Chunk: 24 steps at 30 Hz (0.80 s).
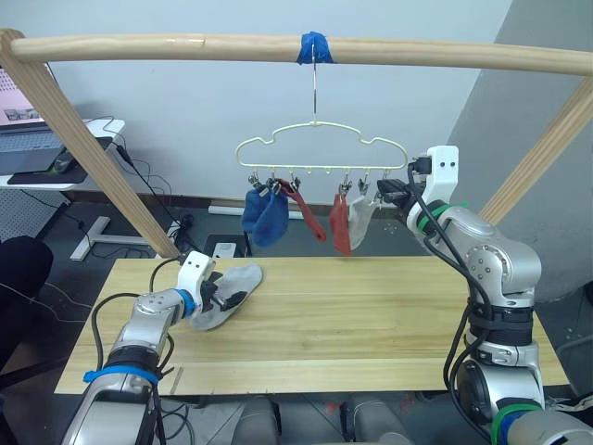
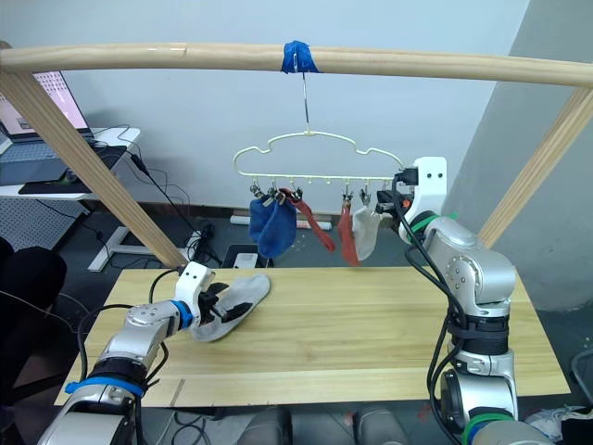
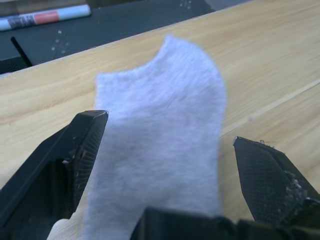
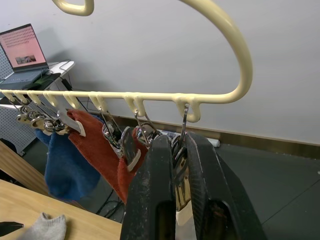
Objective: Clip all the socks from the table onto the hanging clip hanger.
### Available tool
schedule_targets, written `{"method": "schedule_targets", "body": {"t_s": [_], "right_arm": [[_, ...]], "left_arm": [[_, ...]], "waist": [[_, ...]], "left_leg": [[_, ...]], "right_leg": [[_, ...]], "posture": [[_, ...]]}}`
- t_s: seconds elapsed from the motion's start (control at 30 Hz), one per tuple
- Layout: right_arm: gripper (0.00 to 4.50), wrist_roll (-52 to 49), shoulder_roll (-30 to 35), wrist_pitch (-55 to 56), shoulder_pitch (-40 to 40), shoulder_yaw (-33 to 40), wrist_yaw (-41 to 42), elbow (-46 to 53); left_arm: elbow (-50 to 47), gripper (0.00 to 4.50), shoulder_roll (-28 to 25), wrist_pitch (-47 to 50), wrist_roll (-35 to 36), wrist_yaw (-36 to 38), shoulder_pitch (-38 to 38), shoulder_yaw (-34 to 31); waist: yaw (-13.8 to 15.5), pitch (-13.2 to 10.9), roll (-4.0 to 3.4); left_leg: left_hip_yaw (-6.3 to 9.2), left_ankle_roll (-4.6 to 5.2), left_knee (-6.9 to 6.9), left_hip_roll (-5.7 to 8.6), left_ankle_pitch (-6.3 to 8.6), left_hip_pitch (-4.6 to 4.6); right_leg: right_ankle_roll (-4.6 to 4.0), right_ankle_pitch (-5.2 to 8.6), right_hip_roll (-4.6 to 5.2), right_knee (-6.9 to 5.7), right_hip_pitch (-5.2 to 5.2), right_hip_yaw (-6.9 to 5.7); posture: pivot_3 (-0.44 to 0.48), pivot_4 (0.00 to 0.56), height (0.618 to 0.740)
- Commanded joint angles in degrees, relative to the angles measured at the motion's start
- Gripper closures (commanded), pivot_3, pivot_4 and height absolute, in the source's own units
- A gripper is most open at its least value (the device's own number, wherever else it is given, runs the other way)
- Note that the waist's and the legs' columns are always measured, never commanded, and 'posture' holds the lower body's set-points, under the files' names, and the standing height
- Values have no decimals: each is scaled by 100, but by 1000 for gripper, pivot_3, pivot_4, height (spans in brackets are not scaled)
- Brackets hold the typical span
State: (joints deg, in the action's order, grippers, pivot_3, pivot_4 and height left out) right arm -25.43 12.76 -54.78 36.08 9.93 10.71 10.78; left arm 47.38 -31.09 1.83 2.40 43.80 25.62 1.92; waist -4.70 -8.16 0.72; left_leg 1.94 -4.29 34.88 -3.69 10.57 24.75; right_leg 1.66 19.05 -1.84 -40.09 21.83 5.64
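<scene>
Left eye view: my left gripper (image 1: 225, 295) sits low at about 8 o'clock over the long pale wooden plank table (image 1: 371, 315), fingers spread wide with the last light grey knit ankle sock (image 1: 227, 293) lying between them. Left wrist view confirms it: both black fingers (image 3: 75, 155) stand apart on either side of the sock, which lies flat on the planks; I can't tell if they touch it. Up at 12 o'clock the thin cream wire clip hanger with the wavy cloud outline (image 1: 320, 148) hangs by its hook from the round wooden pole (image 1: 417, 51) at a blue tape wrap (image 1: 315, 46). Clipped along its row: two blue socks (image 1: 264, 218) bunched together toward 11 o'clock, a rust red sock (image 1: 306, 211) slanting beside them, another rust red sock (image 1: 340, 225) hanging straight down, and a light grey sock (image 1: 361, 221) just beside that one. My right gripper (image 1: 394, 193) is raised at 2 o'clock at the hanger's end; right wrist view shows its fingers (image 4: 150, 200) pinched closed on a small metal clip (image 4: 181, 150) under the last cream loop. A laptop (image 4: 22, 47) on a side desk sits far back at 10 o'clock.
</scene>
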Motion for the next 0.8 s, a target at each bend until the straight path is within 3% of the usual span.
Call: {"method": "schedule_targets", "body": {"t_s": [0.03,0.27,0.3,0.37,0.8], "right_arm": [[4446,-57,26,-2,103,18,-15,164],[4446,-51,26,-26,109,32,-54,204],[4446,-53,22,-27,105,34,-64,213],[4446,-62,15,-29,96,38,-83,230],[4446,-33,-39,69,134,1,-88,142]], "left_arm": [[570,14,74,-286,-161,-68,283,31],[1213,14,253,-365,-176,222,454,4],[1237,189,263,-354,-162,271,454,-5],[1236,603,277,-340,-170,379,430,15],[781,4454,460,-591,-309,574,220,216]], "waist": [[-1,0,0],[-10,0,0],[-12,0,0],[-16,1,0],[-15,2,1]], "left_leg": [[-1,0,0,0,0,0],[-1,0,-2,0,0,1],[-1,0,-2,0,0,1],[-2,0,-2,0,0,1],[-2,0,-1,0,0,1]], "right_leg": [[0,0,0,0,0,1],[0,0,0,0,1,-1],[0,0,0,-1,1,-1],[0,0,0,-1,1,1],[0,0,0,-2,0,0]], "posture": [[-47,146,740],[-66,136,740],[-67,134,740],[-67,131,740],[-53,116,740]]}}
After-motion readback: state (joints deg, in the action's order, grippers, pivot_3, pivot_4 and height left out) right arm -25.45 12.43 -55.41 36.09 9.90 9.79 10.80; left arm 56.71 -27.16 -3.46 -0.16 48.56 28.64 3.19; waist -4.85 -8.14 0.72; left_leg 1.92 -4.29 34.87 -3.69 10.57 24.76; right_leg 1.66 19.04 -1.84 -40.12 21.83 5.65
